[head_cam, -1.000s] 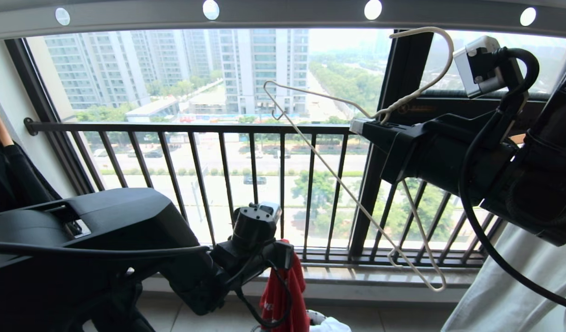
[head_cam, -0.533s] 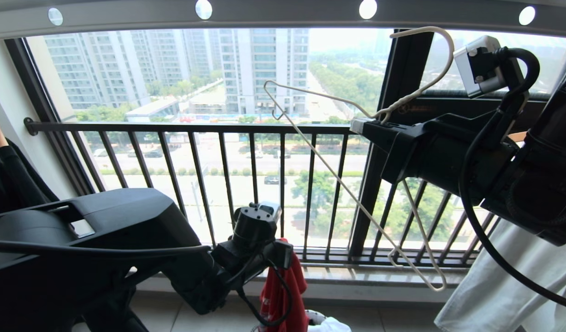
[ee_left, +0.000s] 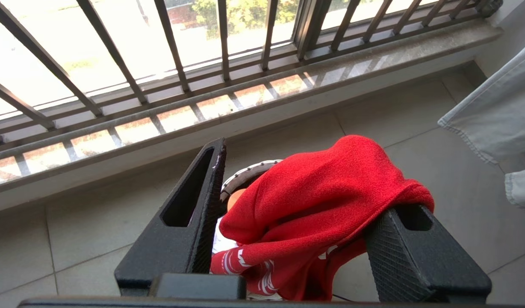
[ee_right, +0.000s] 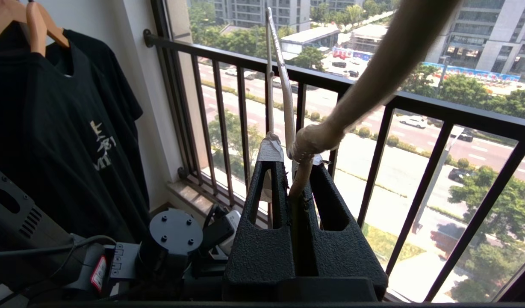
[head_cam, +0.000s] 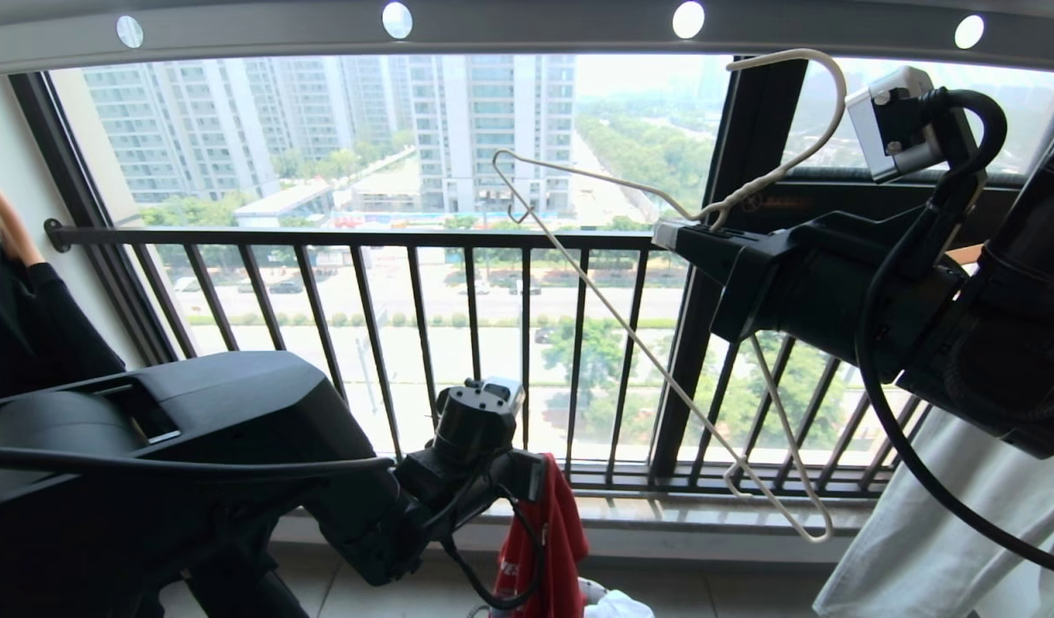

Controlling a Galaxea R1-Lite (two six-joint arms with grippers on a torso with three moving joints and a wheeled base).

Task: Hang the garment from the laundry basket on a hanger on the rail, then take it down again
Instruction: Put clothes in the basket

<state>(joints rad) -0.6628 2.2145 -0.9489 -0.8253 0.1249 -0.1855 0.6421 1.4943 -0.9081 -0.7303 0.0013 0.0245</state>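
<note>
While the left tool (ee_left: 301,222) has its fingers spread apart, the red garment (ee_left: 322,192) lies draped over one finger — no squeeze on it. Most of the cloth is hidden below. The laundry basket (ee_left: 249,170) shows only a bit of rim behind it, low by the floor. The right tool (ee_right: 303,179) is clamped tight on the neck of the white hanger (head_cam: 664,378), held up under the rail (head_cam: 536,30) — its hook tip is hard to place.
</note>
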